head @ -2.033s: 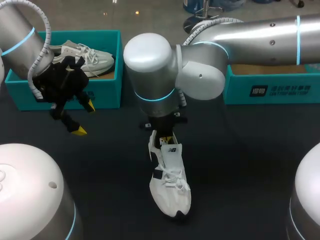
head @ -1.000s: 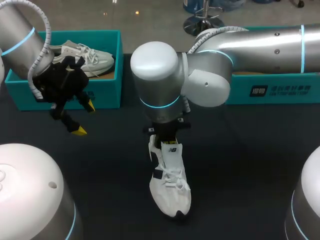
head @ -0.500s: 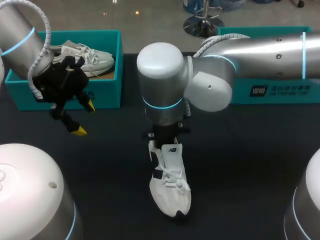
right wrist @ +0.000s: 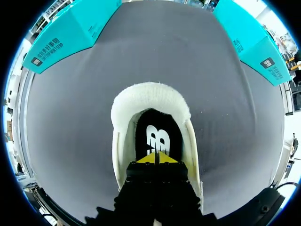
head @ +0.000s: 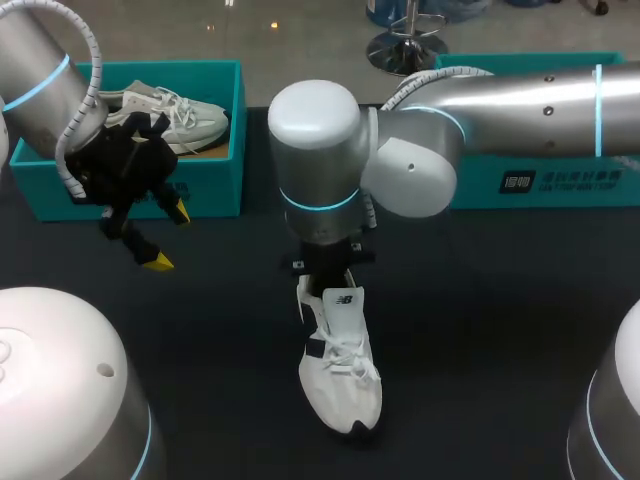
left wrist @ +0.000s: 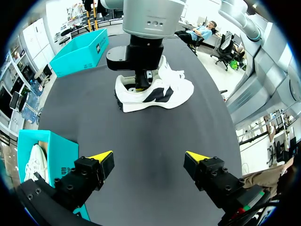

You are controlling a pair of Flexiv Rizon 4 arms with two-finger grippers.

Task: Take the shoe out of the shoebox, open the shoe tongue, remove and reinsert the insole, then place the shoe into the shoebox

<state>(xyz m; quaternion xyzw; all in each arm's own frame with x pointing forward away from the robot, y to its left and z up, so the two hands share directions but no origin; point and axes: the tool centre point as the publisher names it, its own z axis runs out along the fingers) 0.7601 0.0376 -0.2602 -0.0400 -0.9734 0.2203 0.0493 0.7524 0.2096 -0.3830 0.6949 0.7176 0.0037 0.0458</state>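
A white shoe (head: 340,365) with dark side marks lies on the dark table, toe toward me. My right gripper (right wrist: 156,157) is shut, its yellow tips pressed together inside the shoe's opening, on the black insole (right wrist: 155,129) with a white logo. The padded heel collar (right wrist: 150,96) curves ahead of the tips. In the head view the right wrist (head: 325,255) hides the heel. My left gripper (head: 165,237) hangs open and empty to the left, above the table; in its own view the gripper (left wrist: 149,157) faces the shoe (left wrist: 157,92) from a distance.
A teal shoebox (head: 130,195) at the back left holds a second white shoe (head: 175,115). Another teal box (head: 560,180) stands at the back right under my right arm. Bare dark table surrounds the shoe.
The right arm's large joint swung a little to the right and then back left above the heel. The shoe and the left arm have stayed where they were.
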